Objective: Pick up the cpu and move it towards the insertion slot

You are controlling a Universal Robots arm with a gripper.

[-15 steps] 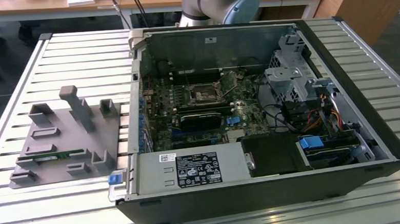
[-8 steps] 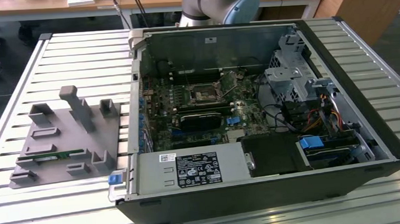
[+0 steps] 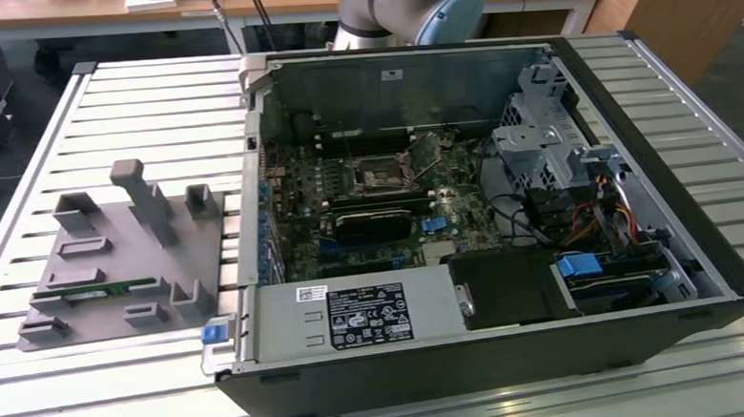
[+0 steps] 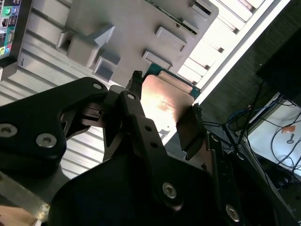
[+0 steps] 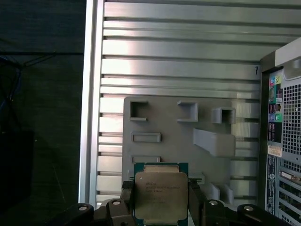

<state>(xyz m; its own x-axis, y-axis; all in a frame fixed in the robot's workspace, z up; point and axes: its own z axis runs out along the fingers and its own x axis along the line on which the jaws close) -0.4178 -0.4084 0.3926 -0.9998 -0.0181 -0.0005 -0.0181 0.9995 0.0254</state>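
You see the cpu as a flat square chip with a silver metal lid and a green rim. It is clamped at two opposite edges between the fingers of the gripper. It sits outside the computer case, off the wall that carries the ports. In the second wrist view its lid glints coppery. Your insertion slot is a small square socket, dark-centred and silver-framed. It lies flat inside that case, well apart from the chip.
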